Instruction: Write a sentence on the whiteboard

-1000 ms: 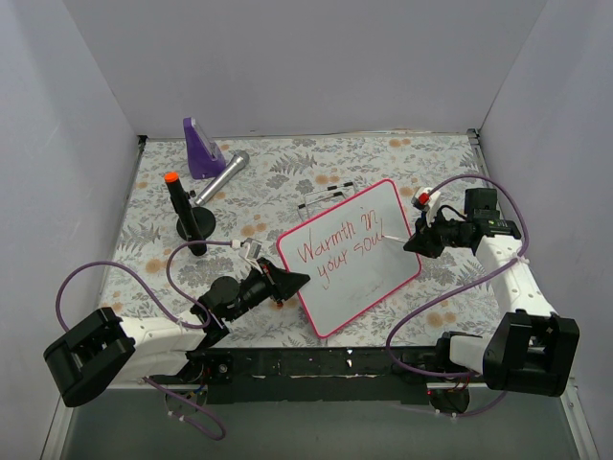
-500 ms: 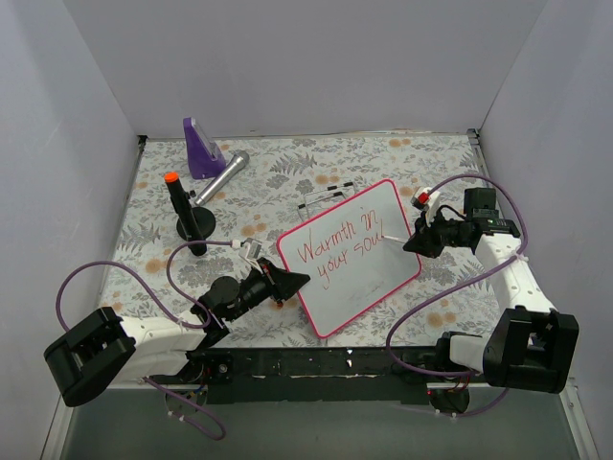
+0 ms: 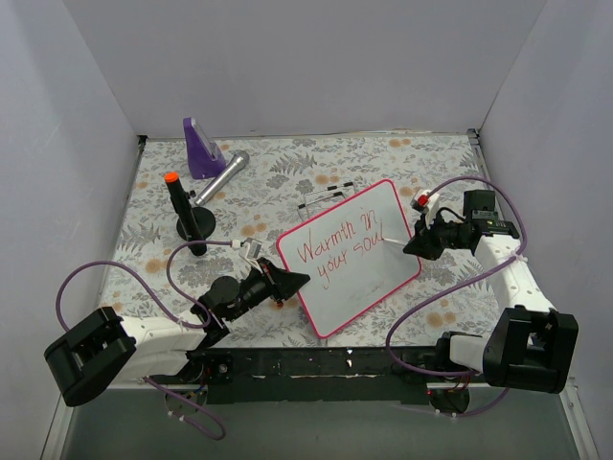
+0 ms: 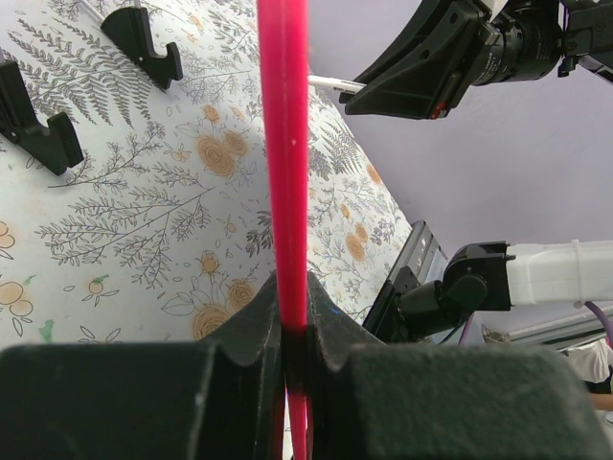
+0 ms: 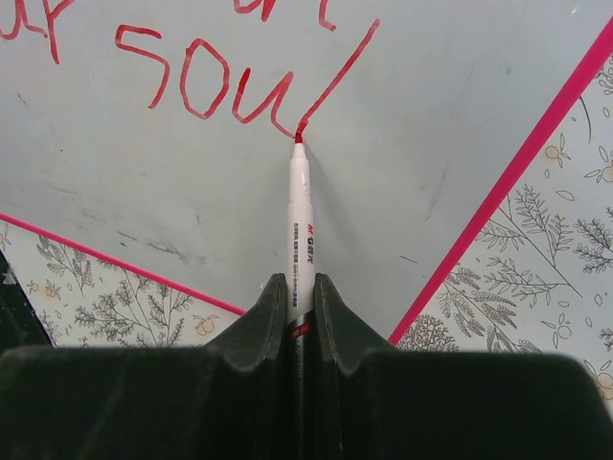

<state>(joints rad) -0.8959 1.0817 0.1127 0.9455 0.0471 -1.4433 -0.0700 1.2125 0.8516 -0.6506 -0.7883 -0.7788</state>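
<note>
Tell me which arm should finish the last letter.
Right. The right gripper is shut on the marker, tip on the final stroke of the sentence; the left gripper only clamps the whiteboard.

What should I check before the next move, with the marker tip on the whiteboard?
1. Right gripper shut on marker: ok.
2. Marker tip on whiteboard, at the foot of the last letter: ok.
3. Left gripper clamping the whiteboard's frame: ok.
4. Sentence legible, two lines: ok.
5. Last stroke finished: cannot tell.
</note>
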